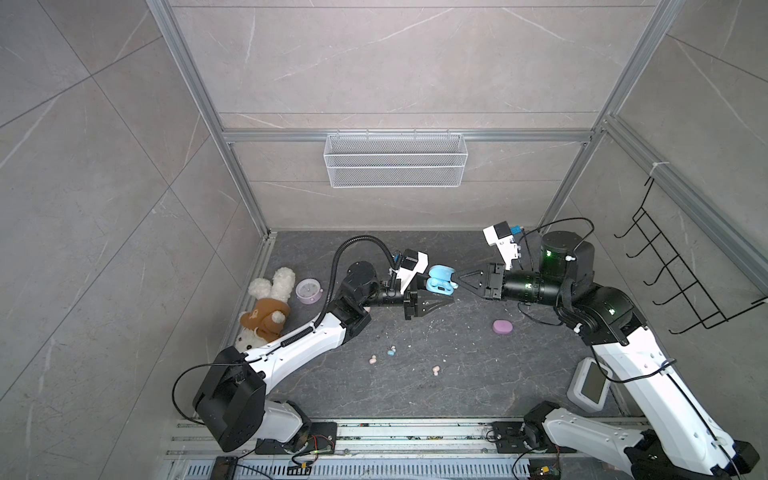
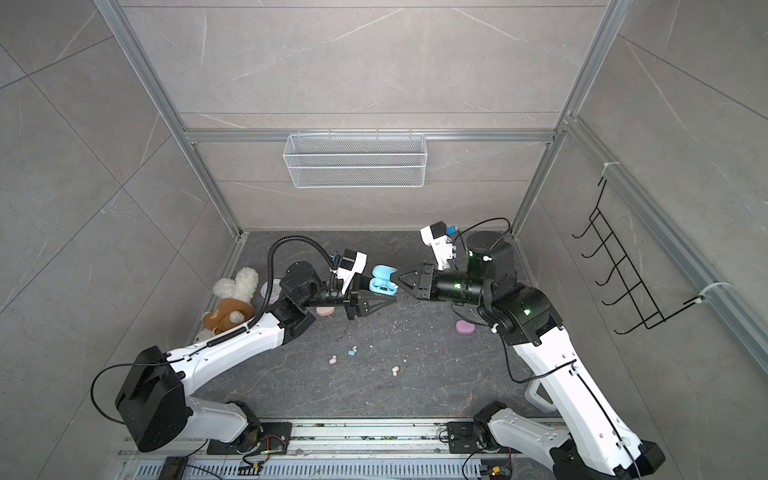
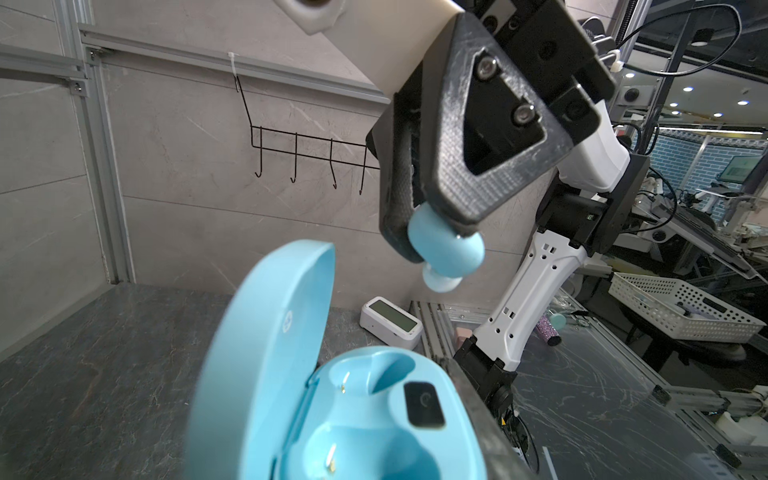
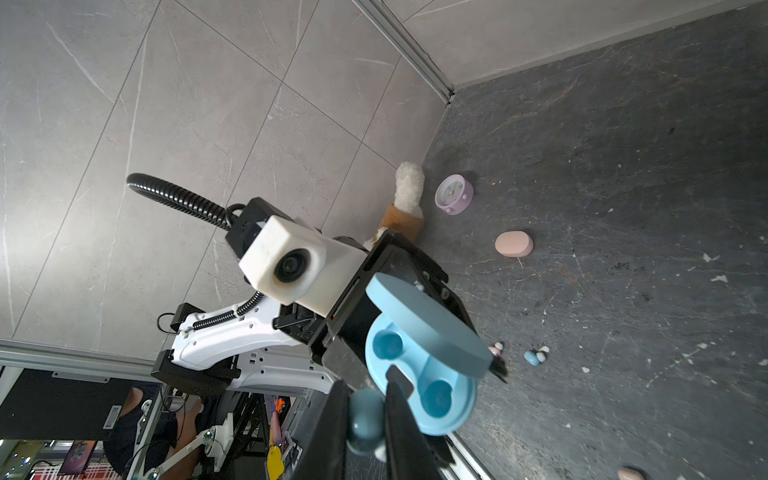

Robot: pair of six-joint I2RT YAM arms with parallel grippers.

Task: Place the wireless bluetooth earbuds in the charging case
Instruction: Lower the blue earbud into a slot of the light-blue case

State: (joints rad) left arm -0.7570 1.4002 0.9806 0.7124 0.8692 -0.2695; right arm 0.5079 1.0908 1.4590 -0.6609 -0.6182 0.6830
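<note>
Insertion step, frame centre: right gripper (image 1: 457,279) pinches a blue earbud (image 3: 446,253) beside the open case (image 3: 374,415) clamped by left gripper (image 2: 384,289); next likely needs aligning over a socket (image 3: 353,376).

Robot lab: aluminium frame (image 1: 270,136), workbenches (image 3: 702,245).

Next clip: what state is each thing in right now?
blue charging case: lid open, both sockets empty, held off the table
left gripper: shut on blue charging case
right gripper: shut on blue earbud, bud outside the case
lilac case: closed, on table
pink case: closed, on table
loose blue earbud: lying on table
pink earbuds: loose on table
</note>
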